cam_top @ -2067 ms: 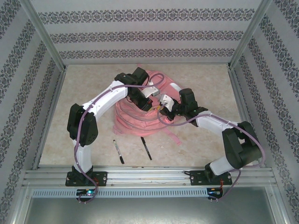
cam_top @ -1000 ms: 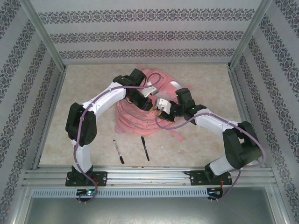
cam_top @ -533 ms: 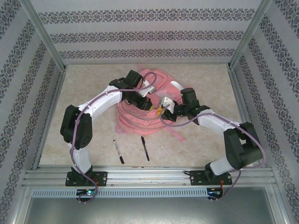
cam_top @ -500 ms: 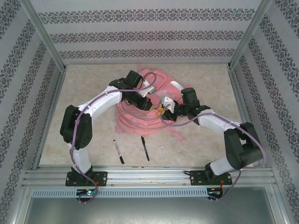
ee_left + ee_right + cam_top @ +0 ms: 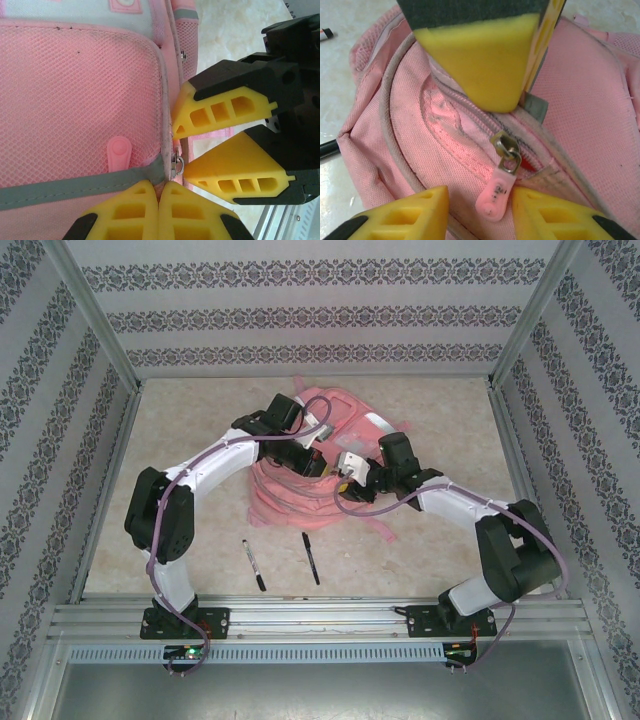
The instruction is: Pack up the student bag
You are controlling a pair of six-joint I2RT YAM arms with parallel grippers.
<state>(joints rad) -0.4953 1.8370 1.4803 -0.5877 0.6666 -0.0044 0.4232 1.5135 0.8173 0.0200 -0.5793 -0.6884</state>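
**Surroundings: non-task items**

Pen A (image 5: pixel 253 565) and pen B (image 5: pixel 313 558) lie flat on the table (image 5: pixel 440 410) toward its near edge. They are apart and roughly parallel, and the left one is white with a black cap, the right one black; both are slanted the same way. The table surface is beige and marbled. The walls (image 5: pixel 320 315) are papered in pale stripes with dark ornamental bands (same pattern on all three sides). Aluminium rails (image 5: pixel 320 618) run along the near edge, with a slotted cable tray (image 5: pixel 320 652) just below them.

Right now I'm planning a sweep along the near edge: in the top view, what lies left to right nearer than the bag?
Left arm's base, left white pen with a black cap, right black pen, right arm's base.
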